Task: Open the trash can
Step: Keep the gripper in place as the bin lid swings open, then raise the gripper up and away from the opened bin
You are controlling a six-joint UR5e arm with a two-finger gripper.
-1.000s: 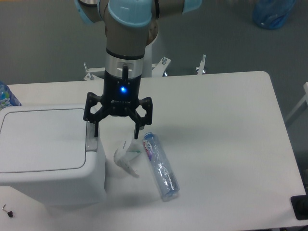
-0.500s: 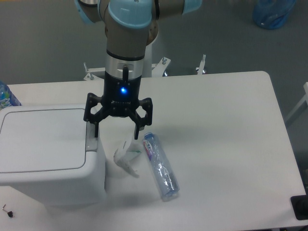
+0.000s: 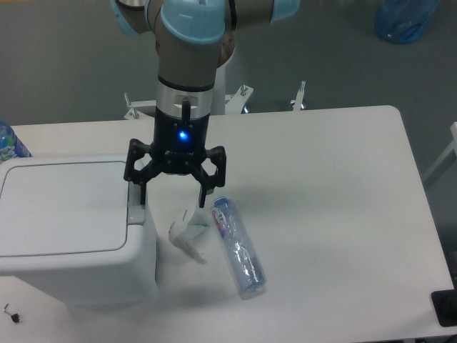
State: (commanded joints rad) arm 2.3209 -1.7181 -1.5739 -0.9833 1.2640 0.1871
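The trash can (image 3: pixel 68 229) is a big white boxy bin at the left of the table, its flat lid shut. A grey push-button tab (image 3: pixel 136 213) sits on its right rim. My gripper (image 3: pixel 173 199) hangs open just right of the bin, pointing down. Its left finger (image 3: pixel 141 193) is right above the tab; I cannot tell if it touches. Its right finger (image 3: pixel 203 198) is over the table, near the plastic bottle. Nothing is held.
A clear plastic bottle (image 3: pixel 238 246) lies on the table right of the gripper. A crumpled white scrap (image 3: pixel 186 234) lies between bin and bottle. A blue-capped bottle (image 3: pixel 10 143) stands at the far left edge. The white table (image 3: pixel 335 193) stretches to the right.
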